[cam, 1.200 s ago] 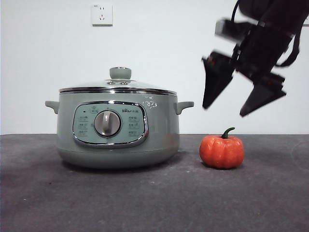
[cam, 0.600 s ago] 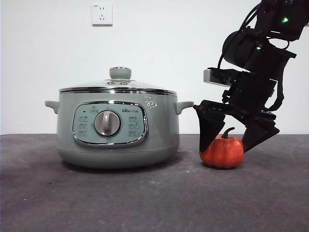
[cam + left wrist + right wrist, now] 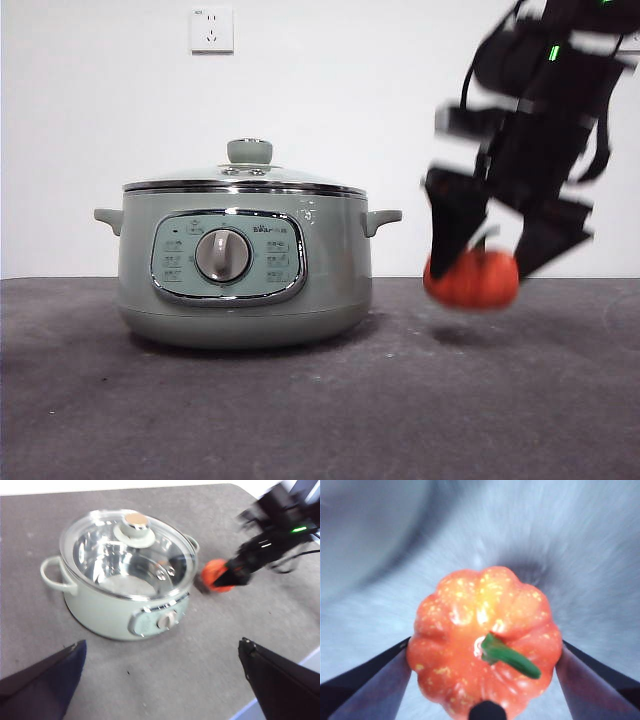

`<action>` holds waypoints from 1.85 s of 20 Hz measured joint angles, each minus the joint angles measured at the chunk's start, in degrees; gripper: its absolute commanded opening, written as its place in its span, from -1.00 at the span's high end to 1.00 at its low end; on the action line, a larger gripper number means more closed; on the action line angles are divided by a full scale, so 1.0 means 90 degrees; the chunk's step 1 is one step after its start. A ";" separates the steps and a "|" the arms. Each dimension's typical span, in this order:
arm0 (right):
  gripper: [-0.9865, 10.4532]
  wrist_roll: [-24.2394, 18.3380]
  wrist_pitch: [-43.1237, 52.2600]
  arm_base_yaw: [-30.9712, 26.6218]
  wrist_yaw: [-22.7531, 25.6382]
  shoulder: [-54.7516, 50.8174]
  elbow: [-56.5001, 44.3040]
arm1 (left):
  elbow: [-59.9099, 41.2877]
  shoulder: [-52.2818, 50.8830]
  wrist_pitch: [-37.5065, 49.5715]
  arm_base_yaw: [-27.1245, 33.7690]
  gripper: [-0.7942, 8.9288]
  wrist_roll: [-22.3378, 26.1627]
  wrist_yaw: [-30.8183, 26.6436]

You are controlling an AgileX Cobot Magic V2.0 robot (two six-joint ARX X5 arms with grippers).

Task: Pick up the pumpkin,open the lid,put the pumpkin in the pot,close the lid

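So the right hand (image 3: 487, 258) has the pumpkin (image 3: 472, 280) pinched between its two jaws, one on each side of the ribbed body, stem pointing up toward the wrist. It's clear of the table (image 3: 300, 400), with a shadow underneath, off to the side of the pot (image 3: 240, 270) near one handle. The arm comes down steeply from above, blurred in the front view (so probably moving). The lid (image 3: 132, 540) sits shut on the pot, which I'd guess is why the left hand (image 3: 160, 680) is held back facing it with jaws spread wide, holding nothing, ready for the knob.
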 measured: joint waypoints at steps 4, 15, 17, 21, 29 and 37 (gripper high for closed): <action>0.84 0.0024 -0.0469 0.0000 0.0000 -0.1253 0.0000 | 0.0000 0.0867 0.0833 -0.0131 -0.65 0.0000 -0.0007; 0.84 0.0126 -0.1462 0.0000 -0.0002 -0.3626 0.0000 | 0.0648 0.3980 0.3781 -0.1486 -0.65 -0.0338 -0.1061; 0.84 0.0126 -0.1564 0.0000 -0.0002 -0.3776 0.0000 | 0.1161 0.4614 0.3796 -0.1693 -0.65 -0.0335 -0.1202; 0.84 0.0126 -0.1746 0.0000 -0.0002 -0.3871 0.0000 | 0.2130 0.5714 0.3837 -0.2006 -0.65 -0.0335 -0.1341; 0.84 0.0141 -0.1829 0.0000 -0.0002 -0.3869 0.0000 | 0.2623 0.6846 0.3920 -0.2319 -0.65 -0.0262 -0.1547; 0.84 0.0143 -0.1831 0.0000 0.0000 -0.3869 0.0000 | 0.2640 0.6948 0.3677 -0.2409 -0.26 -0.0185 -0.1863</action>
